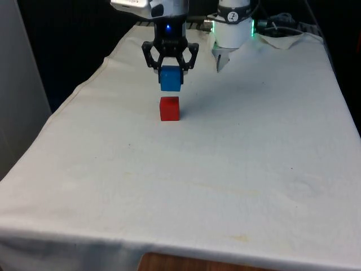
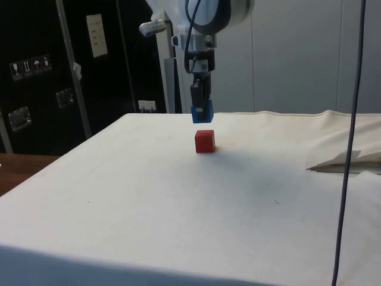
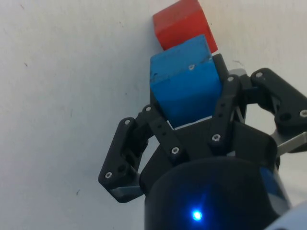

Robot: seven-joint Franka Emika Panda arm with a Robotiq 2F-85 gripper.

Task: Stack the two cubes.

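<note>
The blue cube hangs in the air, clamped between the black fingers of the gripper, just above the red cube and not touching it; a clear gap shows between the two in the front and side views. The red cube sits flat on the white cloth of the worktop, toward the far half and a little to the front view's left of the middle. In the wrist view the blue cube covers part of the red cube beneath it. Open cloth lies all round the red cube, with the worktop's side edges and near edge well apart from it. The cloth is lightly creased and bears a few small dark specks. A thin cable hangs in the side view's foreground, and dark cabinets stand beyond the worktop.
</note>
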